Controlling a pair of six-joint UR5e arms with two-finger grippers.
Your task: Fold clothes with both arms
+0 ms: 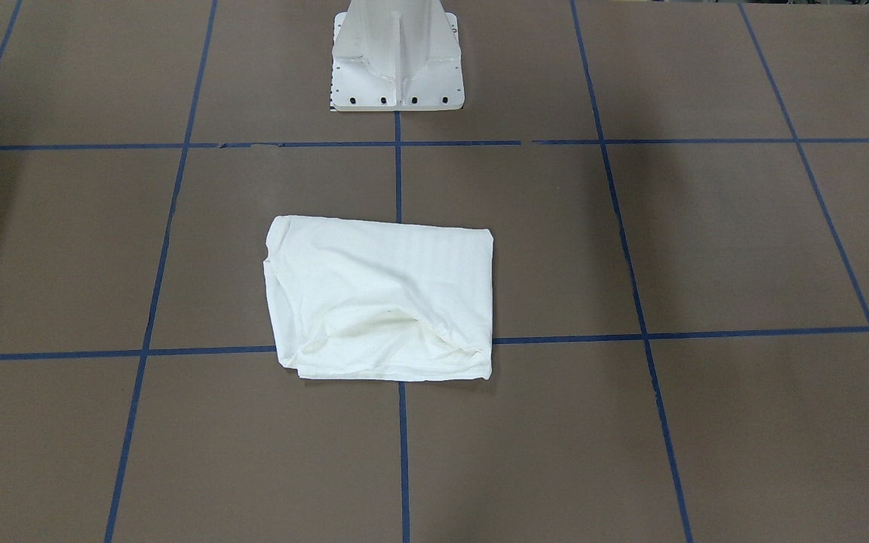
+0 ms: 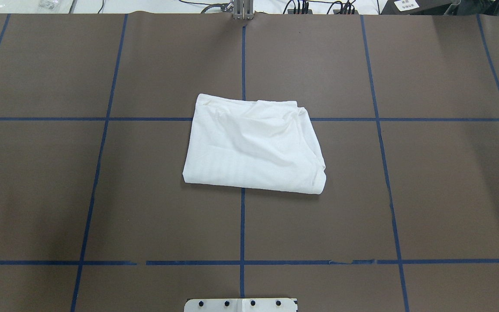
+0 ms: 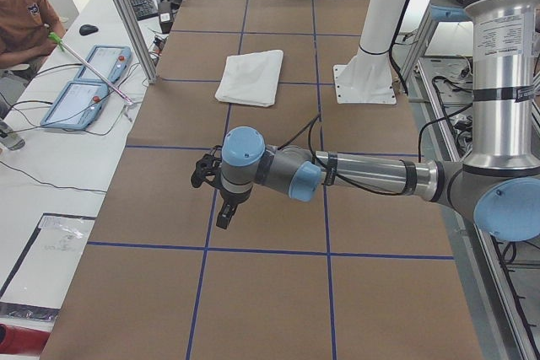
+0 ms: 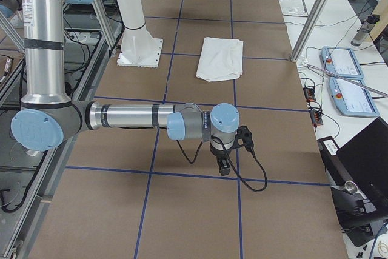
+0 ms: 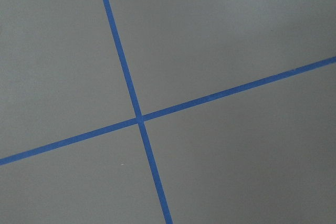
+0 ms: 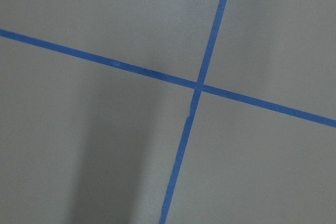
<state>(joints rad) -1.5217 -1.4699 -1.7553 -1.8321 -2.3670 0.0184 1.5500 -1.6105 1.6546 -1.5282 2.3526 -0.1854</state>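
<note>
My task's thing, the white cotton shirt, lies folded into a rough rectangle near the middle of the brown paper-covered bench. It lies flat across the crossing of two of the thin blue tape lines that mark the bench into squares. Its upper layer is creased and puckered along the side farther from me, and the nearer edge is a smooth fold. It lies in front of my white flared metal pedestal base, apart from it. My silver-grey tubular left arm, with its light blue joint caps, reaches out over the bench near its left end, well apart from the shirt. Its black two-finger left gripper points down above a tape line. I see that gripper only from the side camera, so I cannot tell how far its jaws stand apart. My matching silver-grey right arm reaches out the same way near the bench's right end. Its black right gripper hangs well above the paper, also well apart from the shirt, and again I cannot tell how wide it stands. Each wrist camera shows only brown paper and a cross of blue tape. Beside the bench, a seated person is near two flat grey-blue control pendants on a white side table.
</note>
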